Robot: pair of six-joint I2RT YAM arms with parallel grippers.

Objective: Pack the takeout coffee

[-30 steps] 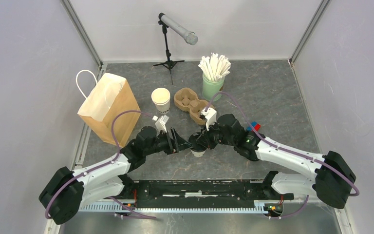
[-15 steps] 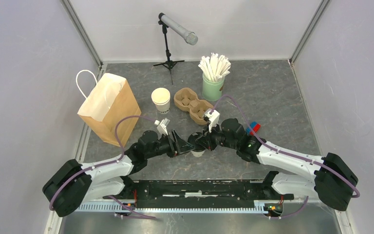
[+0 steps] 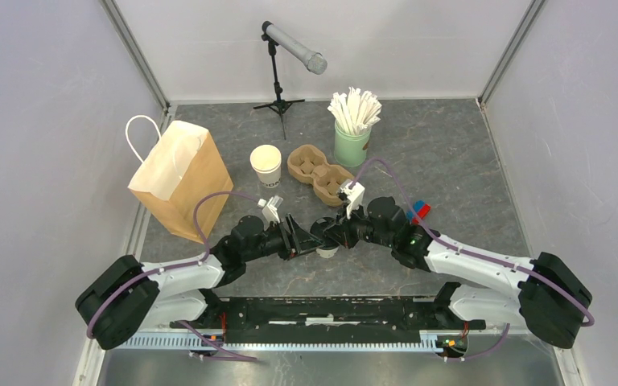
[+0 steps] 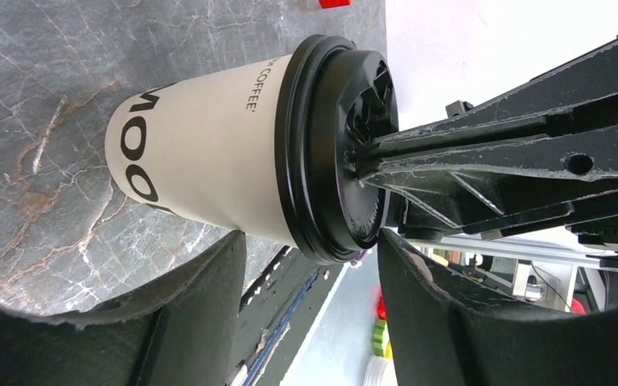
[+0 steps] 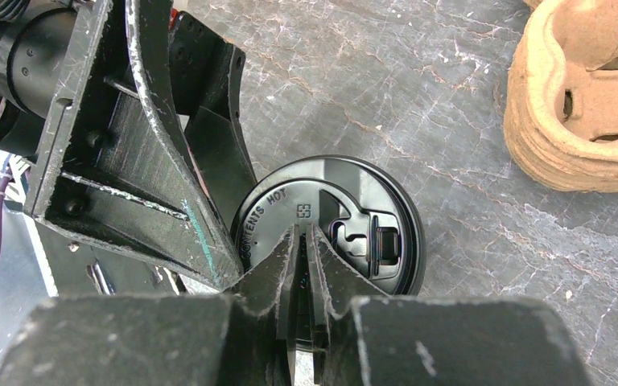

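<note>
A: So, how is the left gripper (image 3: 301, 239) being held?

B: Its jaws are being kept wide, and the coffee cup (image 4: 201, 161) is being bracketed between them, one finger on each side. Whether the fingers are touching the paper cannot be told from the wrist view.

A: And the right gripper (image 5: 302, 235)?

B: It is being held almost closed, with only a thin slit showing between the fingers. Its tips are being pressed onto the top of the black lid (image 5: 362, 201), near the middle.

A: Where is the cup being kept?

B: It is being stood upright on the grey table (image 3: 451, 153) with its lid on, near the front edge and midway between the two arms. Dark print is being shown on its white side.

A: What is being seen further out?

B: A cardboard cup carrier (image 3: 319, 170) is lying just behind the grippers, and a lidless white cup (image 3: 265, 165) is standing beside it on the left. A brown paper bag (image 3: 181, 177) is standing further left, near the side wall. A green holder (image 3: 351, 149) is being filled by a bunch of white sticks (image 3: 354, 108) behind the carrier. A microphone (image 3: 290, 47) is being held up on a small stand at the back wall.
</note>
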